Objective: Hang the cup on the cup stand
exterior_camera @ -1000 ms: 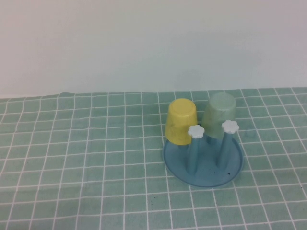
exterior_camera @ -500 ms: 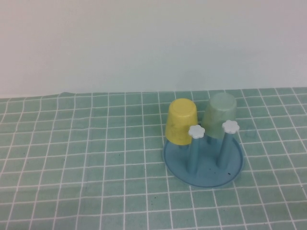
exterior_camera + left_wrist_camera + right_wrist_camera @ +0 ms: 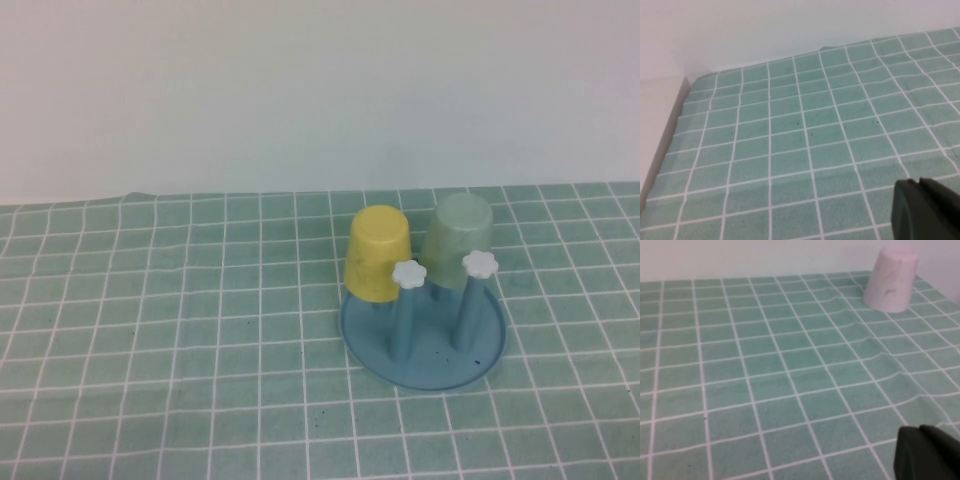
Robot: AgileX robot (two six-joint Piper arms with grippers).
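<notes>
Neither arm shows in the high view; both sit pulled back at the near side of the bench (image 3: 150, 350), off the working area. The left gripper (image 3: 927, 210) appears only as a dark tip high over the green checked cloth (image 3: 805, 145), fingers together, nothing between them. The right gripper (image 3: 927, 452) looks the same in its wrist view: a dark tip well above the cloth, fingers together and empty, with a pale upturned cup (image 3: 891, 279) standing well apart from it toward the far edge.

Out on the right half of the bench, the cup (image 3: 458, 242) is upside down on the cup stand (image 3: 425, 345), over a far-side peg, well away from both sets of fingers. The yellow cup (image 3: 378, 253) sits inverted just beside it. Two white flower knobs (image 3: 408, 274) top the bare near pegs.
</notes>
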